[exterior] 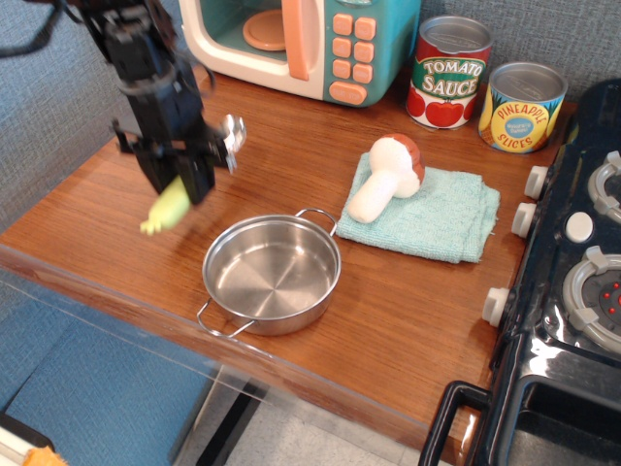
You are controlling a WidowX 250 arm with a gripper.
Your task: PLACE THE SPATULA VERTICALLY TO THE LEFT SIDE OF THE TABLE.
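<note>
The spatula has a pale yellow-green handle (166,211) and a small shiny silver head (233,131). My gripper (181,180) is shut on its middle and holds it lifted above the left part of the brown wood table (78,223). The spatula hangs tilted, handle tip down toward the front left, head up toward the back right. The part inside the fingers is hidden.
A steel pot (272,275) sits just right of the gripper near the front edge. A toy mushroom (388,175) lies on a teal cloth (437,218). A toy microwave (310,44), two cans (448,73) and a black stove (582,291) stand behind and right.
</note>
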